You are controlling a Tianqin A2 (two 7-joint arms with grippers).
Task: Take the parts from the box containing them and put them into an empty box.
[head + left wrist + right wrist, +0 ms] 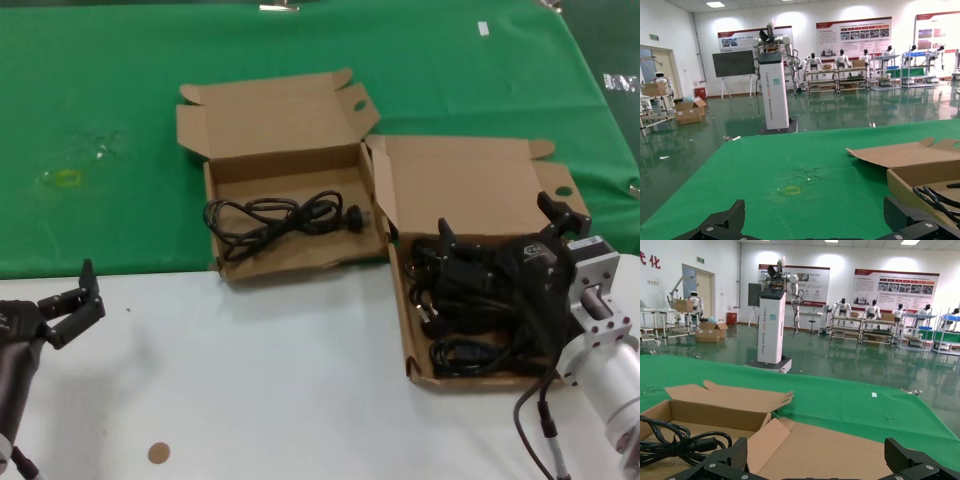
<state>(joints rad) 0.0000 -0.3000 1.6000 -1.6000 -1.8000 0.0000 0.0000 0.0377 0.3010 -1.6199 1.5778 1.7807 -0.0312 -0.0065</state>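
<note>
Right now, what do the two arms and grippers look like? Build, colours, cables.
The left gripper is matte black with angular linked fingers on a dark grey rounded wrist. The right gripper is the same black two-finger type, mounted on a silver machined bracket and white cylindrical forearm, with black cables looping below.

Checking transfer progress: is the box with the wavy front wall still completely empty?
No, one black power cord already lies coiled inside the wavy-fronted box.

Matt brown cardboard boxes (290, 130); black rubber cords (285, 215); green cloth (100, 100)
</note>
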